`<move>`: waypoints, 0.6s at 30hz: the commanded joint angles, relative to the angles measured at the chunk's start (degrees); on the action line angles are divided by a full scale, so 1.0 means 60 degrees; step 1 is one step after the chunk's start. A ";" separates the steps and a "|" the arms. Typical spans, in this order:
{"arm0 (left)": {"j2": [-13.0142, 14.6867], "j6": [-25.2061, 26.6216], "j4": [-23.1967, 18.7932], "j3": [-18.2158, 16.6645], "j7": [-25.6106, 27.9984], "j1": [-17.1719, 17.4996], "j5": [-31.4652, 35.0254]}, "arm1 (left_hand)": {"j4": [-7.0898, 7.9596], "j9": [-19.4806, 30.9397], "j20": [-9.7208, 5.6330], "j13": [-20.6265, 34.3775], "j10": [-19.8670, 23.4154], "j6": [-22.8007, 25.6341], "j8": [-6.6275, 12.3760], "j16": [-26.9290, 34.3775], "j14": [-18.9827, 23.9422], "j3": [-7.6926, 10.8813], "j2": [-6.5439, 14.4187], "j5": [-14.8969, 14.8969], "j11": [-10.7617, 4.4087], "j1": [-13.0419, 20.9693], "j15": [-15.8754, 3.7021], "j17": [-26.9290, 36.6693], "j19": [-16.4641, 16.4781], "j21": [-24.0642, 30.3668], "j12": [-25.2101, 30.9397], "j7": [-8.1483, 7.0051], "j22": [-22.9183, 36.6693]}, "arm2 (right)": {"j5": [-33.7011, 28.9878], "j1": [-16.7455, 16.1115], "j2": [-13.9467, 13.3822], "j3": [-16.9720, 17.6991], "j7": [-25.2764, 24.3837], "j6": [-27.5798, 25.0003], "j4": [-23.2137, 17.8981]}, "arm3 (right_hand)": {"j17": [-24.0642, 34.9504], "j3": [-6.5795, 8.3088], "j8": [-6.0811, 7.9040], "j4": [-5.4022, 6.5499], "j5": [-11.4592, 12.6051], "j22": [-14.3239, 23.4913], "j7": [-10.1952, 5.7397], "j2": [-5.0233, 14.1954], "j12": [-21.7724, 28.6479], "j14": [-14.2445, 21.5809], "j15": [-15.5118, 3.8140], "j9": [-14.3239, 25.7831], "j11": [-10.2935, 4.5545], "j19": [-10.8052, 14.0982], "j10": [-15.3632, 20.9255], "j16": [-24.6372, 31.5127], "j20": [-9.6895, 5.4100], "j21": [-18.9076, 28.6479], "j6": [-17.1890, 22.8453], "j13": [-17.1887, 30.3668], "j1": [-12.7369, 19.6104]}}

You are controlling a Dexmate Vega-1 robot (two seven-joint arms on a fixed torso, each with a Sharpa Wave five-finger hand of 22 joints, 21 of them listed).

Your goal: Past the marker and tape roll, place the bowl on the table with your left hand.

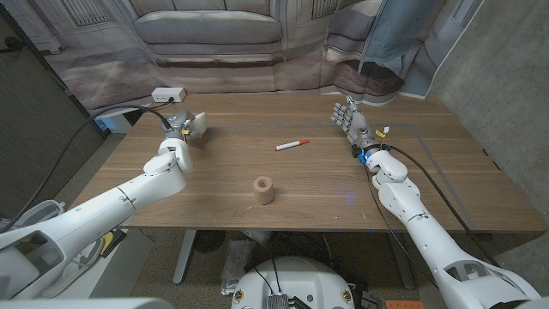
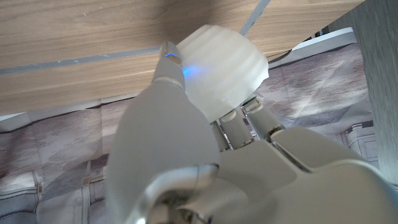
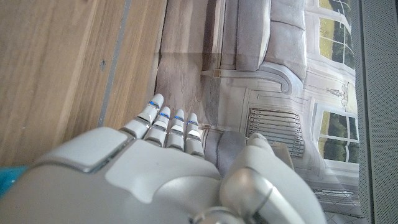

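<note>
Closest to the head camera, low at the table's near side, stands the tape roll [image 1: 263, 190], a tan ring on its end, between the two arms and apart from both.

Going left to right: the left hand [image 1: 180, 130] is at the far left of the wooden table [image 1: 412, 184], and it grasps the bowl [image 1: 194, 125], a pale ribbed bowl tilted on its side just beyond the fingers. From the head camera the bowl is small and partly covered by the hand, so whether it touches the wood cannot be told. In the left wrist view the hand [image 2: 205, 155] is blurred and cut off by the frame, with the bowl [image 2: 221, 65] held at the fingers [image 2: 239, 127], its rounded outside towards the lens; its inside is hidden.

To the right of that hand, well apart from it, lies the marker [image 1: 292, 144], white with a red cap, beyond the tape roll.

Farther right, the right hand [image 1: 352, 120] is released, holding nothing, its fingers reaching away from the robot. Its wrist view shows the hand [image 3: 158, 162] with straight fingers [image 3: 169, 124] side by side, the thumb blurred.
</note>
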 commanded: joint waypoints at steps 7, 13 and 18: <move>0.0439 -0.0772 -0.0631 -0.0627 -0.0277 0.0398 -0.0464 | 0.0083 0.0781 -0.0952 0.1644 0.0214 0.1385 0.0132 -0.0057 0.0321 0.0020 0.0428 0.0093 -0.0196 0.0370 -0.0661 0.1571 -0.0096 0.0123 0.0005 0.0373 -0.0005 | -0.0033 -0.0121 -0.0126 -0.0053 -0.0074 0.0205 -0.0251 | 0.0049 -0.0034 0.0010 -0.0038 0.0012 0.0029 0.0041 0.0089 -0.0024 0.0034 -0.0013 0.0022 -0.0033 0.0077 0.0059 -0.0007 -0.0357 -0.0078 0.0055 0.0053 0.0015; 0.0416 -0.0765 -0.0935 -0.0949 -0.0104 0.0708 -0.0677 | 0.0091 0.0768 -0.0964 0.1665 0.0204 0.1379 0.0143 -0.0069 0.0325 0.0024 0.0434 0.0092 -0.0187 0.0365 -0.0658 0.1608 -0.0117 0.0155 -0.0012 0.0369 -0.0014 | 0.0084 -0.0168 -0.0304 -0.0033 0.0127 0.0330 -0.0309 | 0.0050 -0.0036 0.0011 -0.0039 0.0012 0.0030 0.0047 0.0094 -0.0024 0.0036 -0.0008 0.0022 -0.0033 0.0080 0.0061 -0.0010 -0.0350 -0.0093 0.0057 0.0053 0.0014; 0.0449 -0.0453 -0.1178 -0.0784 -0.0137 0.0758 -0.0483 | 0.0090 0.0768 -0.0958 0.1684 0.0225 0.1379 0.0167 -0.0084 0.0326 0.0032 0.0436 0.0091 -0.0151 0.0373 -0.0660 0.1651 -0.0131 0.0199 -0.0023 0.0405 -0.0027 | 0.0126 -0.0226 -0.0364 -0.0052 0.0250 0.0526 -0.0265 | 0.0051 -0.0039 0.0009 -0.0040 0.0012 0.0030 0.0037 0.0097 -0.0024 0.0044 0.0003 0.0022 -0.0028 0.0085 0.0063 -0.0009 -0.0349 -0.0105 0.0051 0.0053 0.0012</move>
